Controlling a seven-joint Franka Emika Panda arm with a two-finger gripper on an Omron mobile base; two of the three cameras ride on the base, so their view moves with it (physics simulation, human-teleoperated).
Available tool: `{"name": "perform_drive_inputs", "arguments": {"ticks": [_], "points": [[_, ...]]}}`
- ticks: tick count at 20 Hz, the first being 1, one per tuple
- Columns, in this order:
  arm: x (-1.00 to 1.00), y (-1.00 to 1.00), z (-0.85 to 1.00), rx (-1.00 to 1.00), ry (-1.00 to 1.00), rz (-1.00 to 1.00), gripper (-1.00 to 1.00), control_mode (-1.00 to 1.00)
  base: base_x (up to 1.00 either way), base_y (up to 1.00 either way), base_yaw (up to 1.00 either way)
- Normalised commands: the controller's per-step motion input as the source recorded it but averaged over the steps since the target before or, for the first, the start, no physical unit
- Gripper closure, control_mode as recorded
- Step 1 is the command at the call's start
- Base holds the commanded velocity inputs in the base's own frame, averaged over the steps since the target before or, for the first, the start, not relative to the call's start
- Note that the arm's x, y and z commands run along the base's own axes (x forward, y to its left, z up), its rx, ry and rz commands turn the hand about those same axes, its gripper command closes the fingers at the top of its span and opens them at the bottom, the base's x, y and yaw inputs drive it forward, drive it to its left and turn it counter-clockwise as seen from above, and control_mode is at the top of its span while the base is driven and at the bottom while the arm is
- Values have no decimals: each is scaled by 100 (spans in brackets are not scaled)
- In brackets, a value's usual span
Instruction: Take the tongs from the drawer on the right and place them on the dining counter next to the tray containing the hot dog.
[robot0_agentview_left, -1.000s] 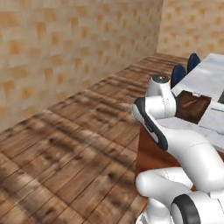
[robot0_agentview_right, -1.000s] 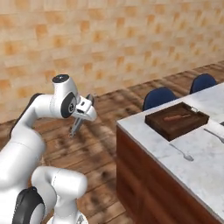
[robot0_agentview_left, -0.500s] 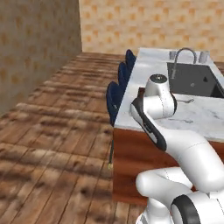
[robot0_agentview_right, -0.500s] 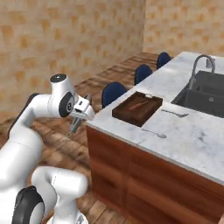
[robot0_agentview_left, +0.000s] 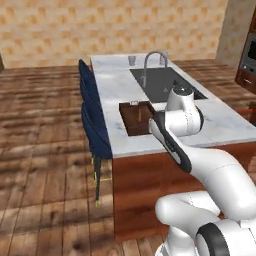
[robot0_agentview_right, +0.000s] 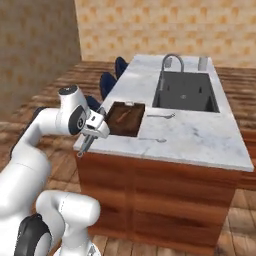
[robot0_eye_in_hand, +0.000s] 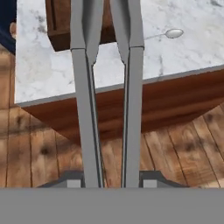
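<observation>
Tongs in claw, tips cropped

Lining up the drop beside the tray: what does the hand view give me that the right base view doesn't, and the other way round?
Hand view: the slim grey metal tongs close up, their two arms apart, clamped in the gripper and seen against the counter's corner. Right base view: the dark sink, curved silver tap and a small glass. Both: the white marbled dining counter, the dark brown rectangular tray and a small silver utensil.
</observation>
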Motion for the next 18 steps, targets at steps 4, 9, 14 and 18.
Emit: {"name": "perform_drive_inputs", "arguments": {"ticks": [4,9,14,18], "points": [[0,0,0,0,0,0,100,100,-1,70,-61],[0,0,0,0,0,0,100,100,-5,64,-59],[0,0,0,0,0,0,100,100,0,64,-56],[0,0,0,0,0,0,100,100,2,68,-53]]}}
